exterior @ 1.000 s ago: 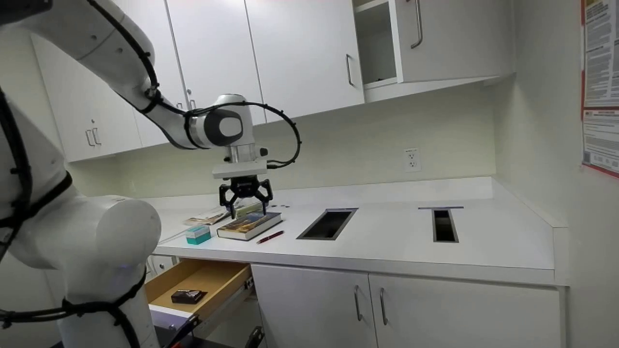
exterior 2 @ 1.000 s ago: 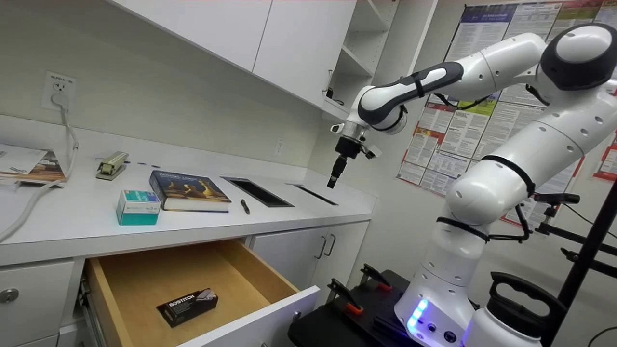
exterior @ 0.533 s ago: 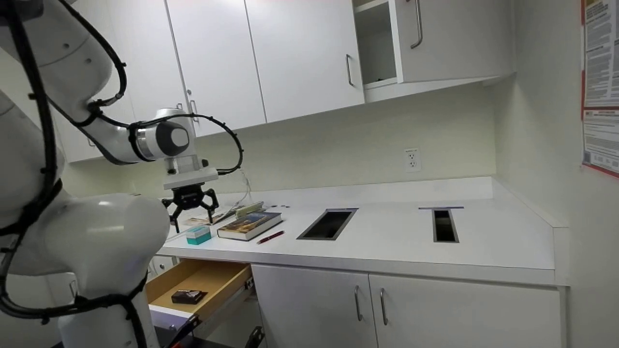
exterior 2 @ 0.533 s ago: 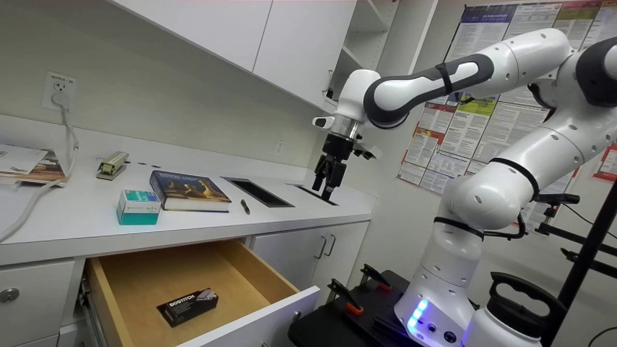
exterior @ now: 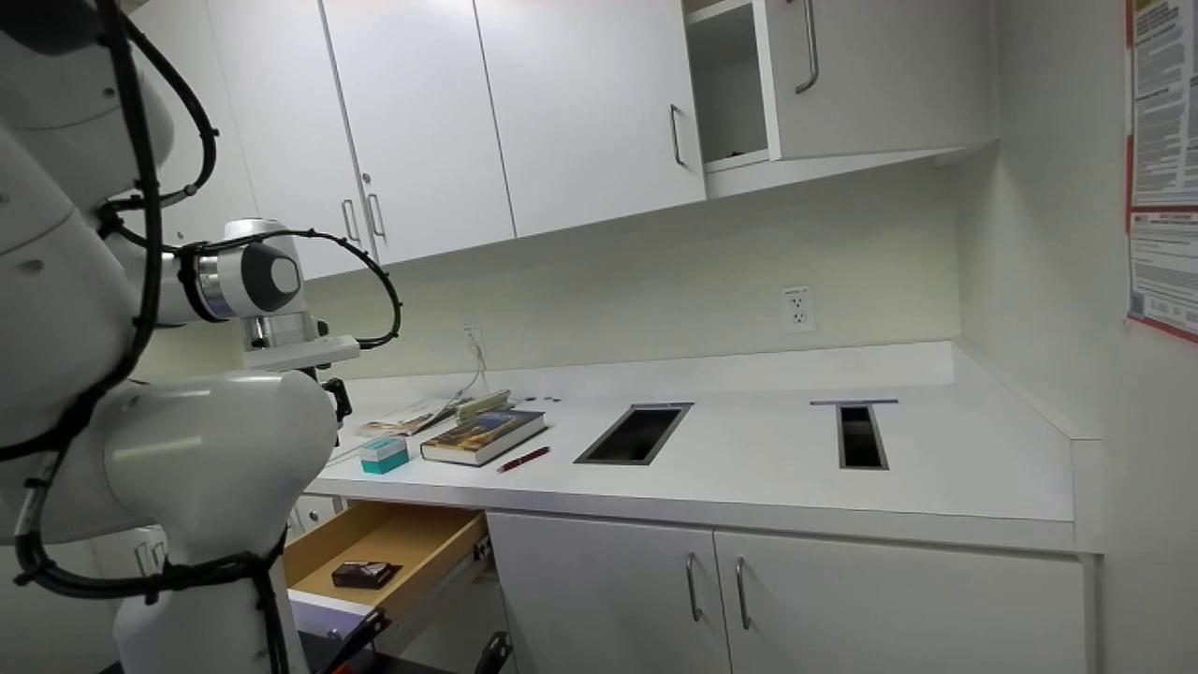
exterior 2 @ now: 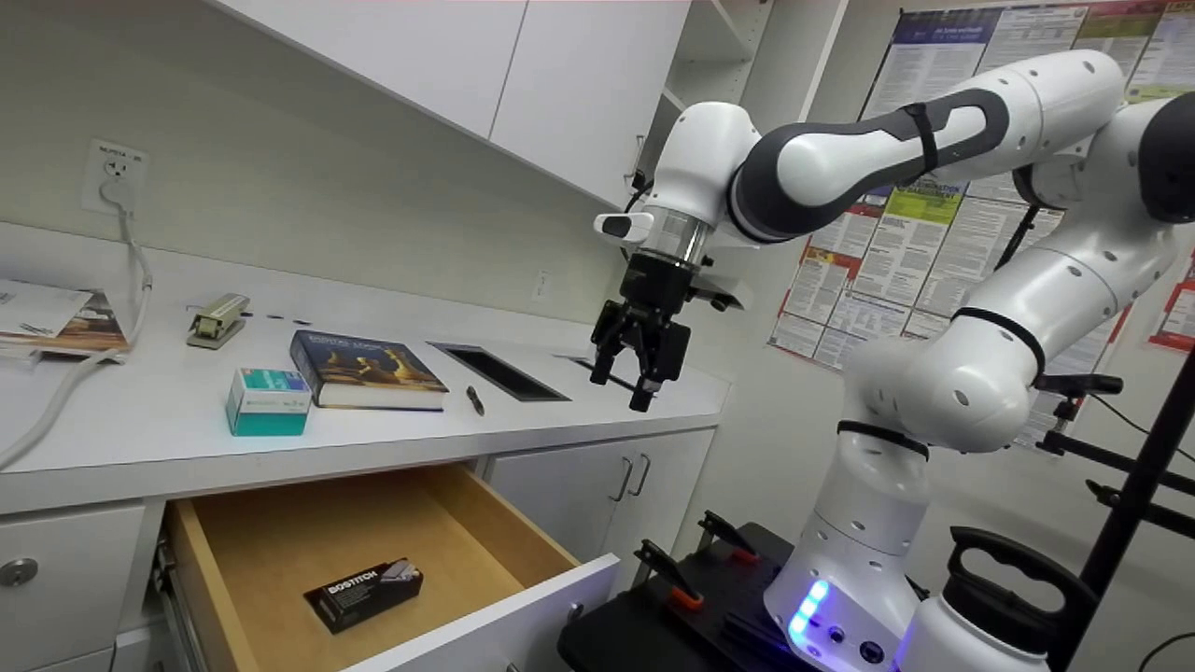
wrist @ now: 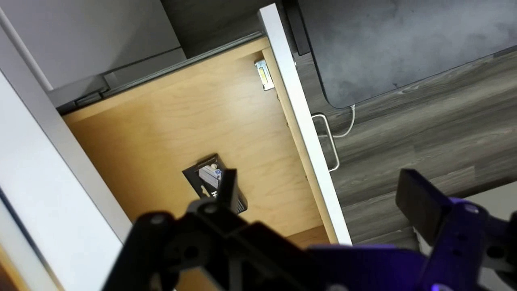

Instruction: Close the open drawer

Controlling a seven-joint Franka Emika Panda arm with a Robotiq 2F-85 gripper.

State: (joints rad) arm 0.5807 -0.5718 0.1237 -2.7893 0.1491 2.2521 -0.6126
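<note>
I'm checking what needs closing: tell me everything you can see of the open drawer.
The drawer is wide, its inside light tan, wood-like, its front panel flat and white with a slim metal handle. It's pulled well out below the white counter, a metal runner along one side. A black Bostitch box lies on its bottom; a small unidentified item sits in a front corner. The fingers do not touch it.

The white countertop [exterior: 730, 459], cut by two framed rectangular openings [exterior: 638, 435], carries a teal-and-white box [exterior 2: 268, 403] just beside a hardcover book [exterior 2: 368, 371]. A pen [exterior: 523, 459] (dark red in an exterior view) lies between the book and the wider opening. Toward the back sit a stapler [exterior 2: 217, 320] and small dark pieces [exterior 2: 275, 317], and printed papers [exterior 2: 42, 310] with a white cord [exterior 2: 62, 397] alongside.
</note>
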